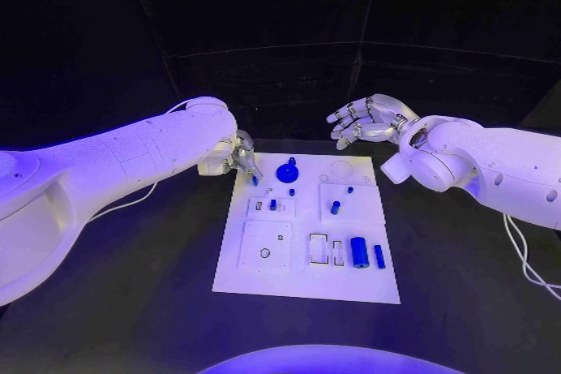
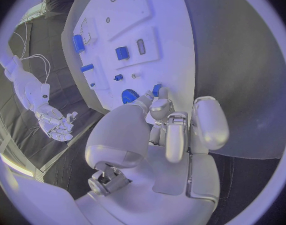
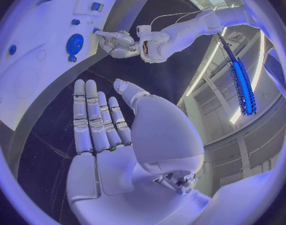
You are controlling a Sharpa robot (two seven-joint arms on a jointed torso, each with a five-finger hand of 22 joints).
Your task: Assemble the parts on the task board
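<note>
The white task board (image 1: pixel 306 278) lies in the middle of the black table. My left hand (image 1: pixel 237 157) hovers at the board's far left corner and is closing its fingertips on a small blue peg (image 1: pixel 255 179); the peg (image 2: pixel 157 89) still stands on the board (image 2: pixel 174 35). A blue gear (image 1: pixel 288 173) sits just right of the peg. My right hand (image 1: pixel 368 118) is raised beyond the board's far right corner, fingers spread and holding nothing (image 3: pixel 108 135). Two blue cylinders (image 1: pixel 360 252) lie in the board's near right part.
Several small blue pieces (image 1: pixel 335 208) stand in the board's middle blocks. White raised blocks with slots (image 1: pixel 265 246) fill the board's left side. A white cable (image 1: pixel 524 260) runs over the table at the right. My left hand (image 3: pixel 118 41) also shows in the right wrist view.
</note>
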